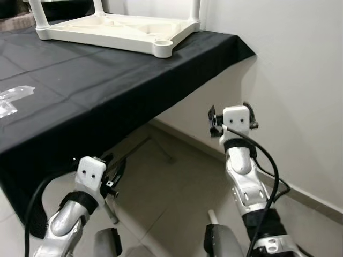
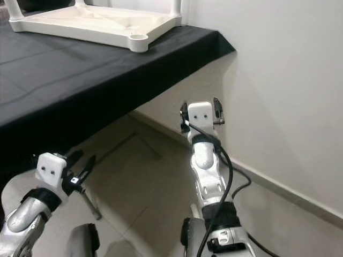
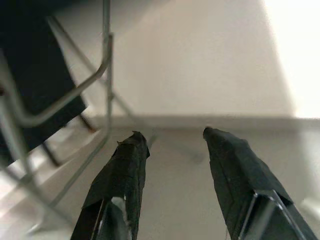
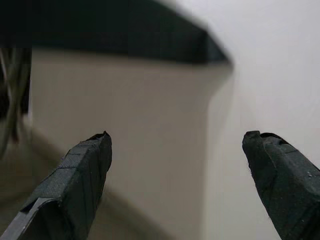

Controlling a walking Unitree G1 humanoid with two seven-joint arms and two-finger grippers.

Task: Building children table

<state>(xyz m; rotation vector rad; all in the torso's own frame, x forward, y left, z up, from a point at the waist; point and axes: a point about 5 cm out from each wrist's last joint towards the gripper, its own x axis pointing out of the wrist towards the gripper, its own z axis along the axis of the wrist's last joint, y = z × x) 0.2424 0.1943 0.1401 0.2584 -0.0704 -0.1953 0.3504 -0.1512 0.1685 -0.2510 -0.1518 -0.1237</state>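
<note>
the white plastic table top (image 1: 115, 31) lies upside down on the black cloth (image 1: 91, 91) at about 11 o'clock from the robot, near the far corner of the covered work table. one round leg socket (image 1: 164, 43) at its near corner stands open with no leg in it; at least three pale uprights rise from the other corners, though whether they are seated legs cannot be told, since the frame cuts them off. by that reading the build looks partly done, with at least the near corner left to fit.

both arms are low, under the table edge and well apart from the table top. the left gripper (image 3: 172, 142) at 7 o'clock has its jaws moderately apart and holds nothing. the right gripper (image 4: 177, 142) at 3 o'clock, close to the white wall (image 1: 300, 80), is spread wide and also empty. a crumpled clear plastic bag (image 1: 13, 99) lies on the cloth at 9 o'clock
</note>
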